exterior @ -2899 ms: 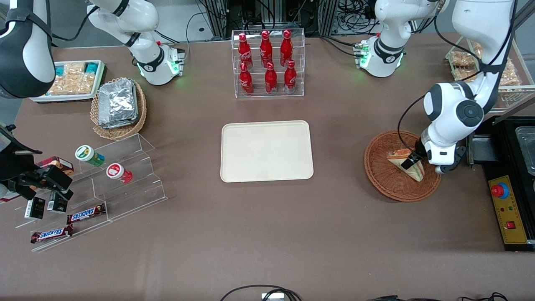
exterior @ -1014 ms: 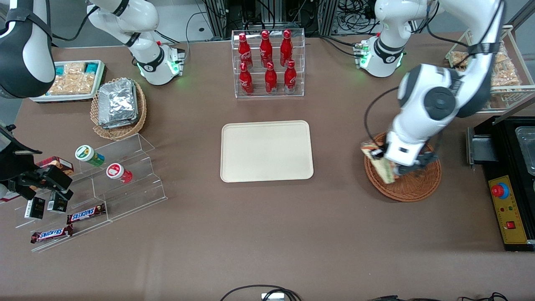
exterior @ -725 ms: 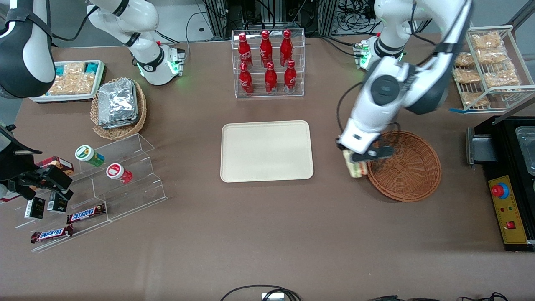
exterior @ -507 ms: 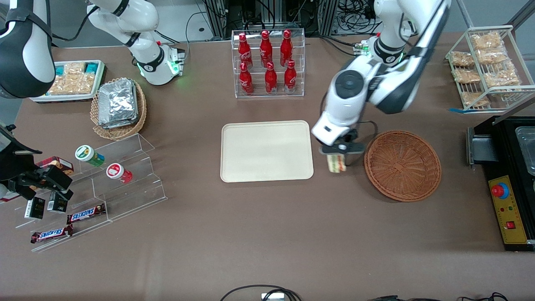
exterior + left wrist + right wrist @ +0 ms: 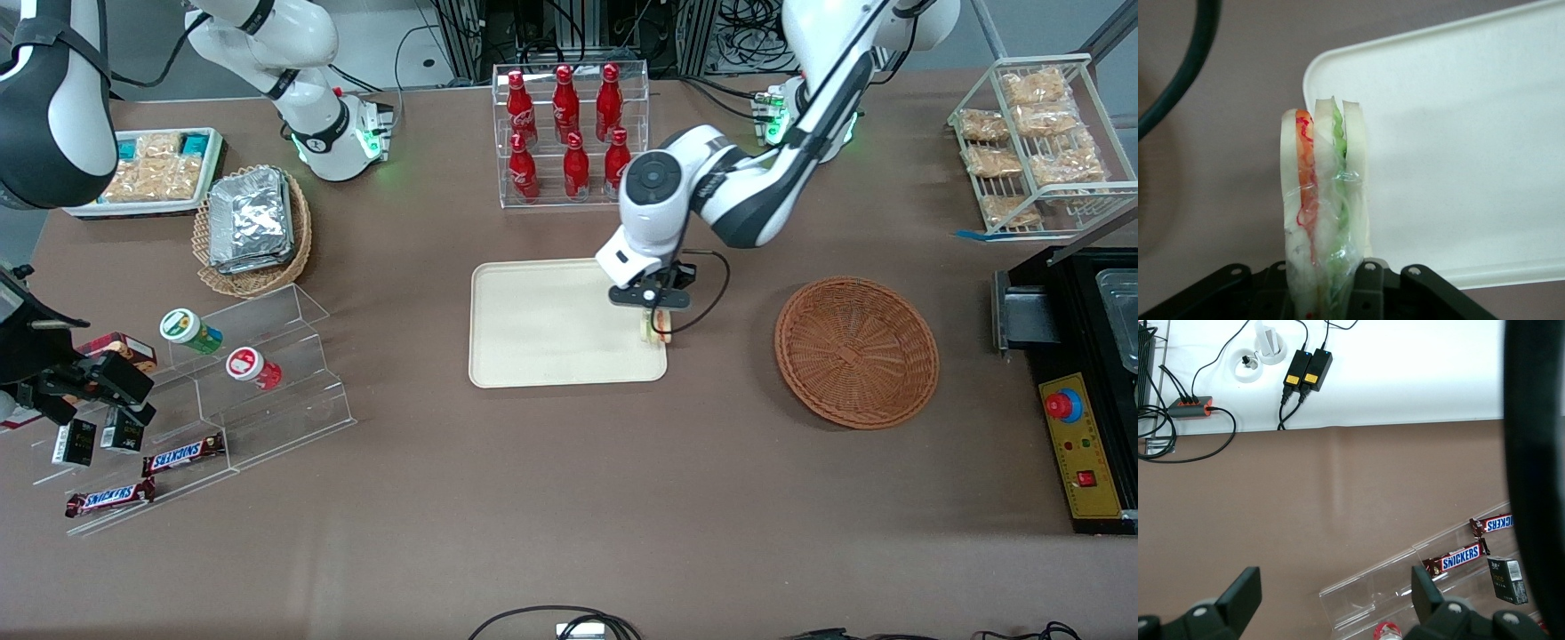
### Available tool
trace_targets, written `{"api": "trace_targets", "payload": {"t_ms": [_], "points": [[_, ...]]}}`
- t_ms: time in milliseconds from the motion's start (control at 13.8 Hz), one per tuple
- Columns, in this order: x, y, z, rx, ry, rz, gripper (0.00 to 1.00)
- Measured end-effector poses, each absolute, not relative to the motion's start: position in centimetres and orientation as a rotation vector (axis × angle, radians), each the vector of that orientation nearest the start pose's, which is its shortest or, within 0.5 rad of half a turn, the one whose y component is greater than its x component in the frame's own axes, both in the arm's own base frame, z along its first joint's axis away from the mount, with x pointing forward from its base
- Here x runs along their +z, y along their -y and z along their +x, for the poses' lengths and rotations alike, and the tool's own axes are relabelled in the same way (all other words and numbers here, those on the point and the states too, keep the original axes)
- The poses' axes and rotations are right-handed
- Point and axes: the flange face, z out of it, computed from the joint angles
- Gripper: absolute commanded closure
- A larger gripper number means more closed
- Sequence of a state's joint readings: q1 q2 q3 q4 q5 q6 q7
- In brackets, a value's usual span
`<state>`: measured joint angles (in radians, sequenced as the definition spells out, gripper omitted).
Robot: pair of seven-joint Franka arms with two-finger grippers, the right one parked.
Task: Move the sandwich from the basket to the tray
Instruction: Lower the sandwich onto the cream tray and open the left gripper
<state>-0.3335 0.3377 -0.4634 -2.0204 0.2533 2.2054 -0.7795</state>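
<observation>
Cream-beige tray [image 5: 551, 324] sits mid-table, bare surface showing. Gripper [image 5: 651, 304] hangs over the tray's edge on the working arm's side, fingers clamped on the sandwich [image 5: 656, 325]. Sandwich is off the table, held edge-on, hanging below the gripper right over the tray rim; can't tell if it's touching the tray.

Wrist view: sandwich [image 5: 1321, 213] stands upright in the grip, three pale bread slices with an orange layer and a green layer between, clear wrap crinkled around it. Tray [image 5: 1458, 167] corner lies beneath it, brown table alongside.

Reddish-brown wicker basket [image 5: 856, 352] is well apart from the tray, toward the working arm's end of the table, nothing in it.

Red bottles in a clear rack [image 5: 571, 133] stand farther from the front camera than the tray. Tan basket of foil packets [image 5: 252, 227] is toward the parked arm's end.
</observation>
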Motion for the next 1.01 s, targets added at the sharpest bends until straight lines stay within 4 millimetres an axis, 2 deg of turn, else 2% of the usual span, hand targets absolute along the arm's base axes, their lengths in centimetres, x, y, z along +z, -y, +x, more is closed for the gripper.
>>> {"api": "trace_targets", "payload": {"t_ms": [362,725,797,870,942,1014], "points": [[24.4,43.8,39.6,0.065,-0.288,-3.020,1.00],[21.5,45.3,38.5,0.070,-0.284,-3.007,1.00],[21.1,45.5,38.4,0.079,-0.277,-3.006,0.81],[20.9,45.6,38.3,0.080,-0.272,-3.006,0.49],[20.9,45.7,38.4,0.078,-0.270,-3.007,0.27],[20.9,45.7,38.3,0.073,-0.276,-3.004,0.10]]}}
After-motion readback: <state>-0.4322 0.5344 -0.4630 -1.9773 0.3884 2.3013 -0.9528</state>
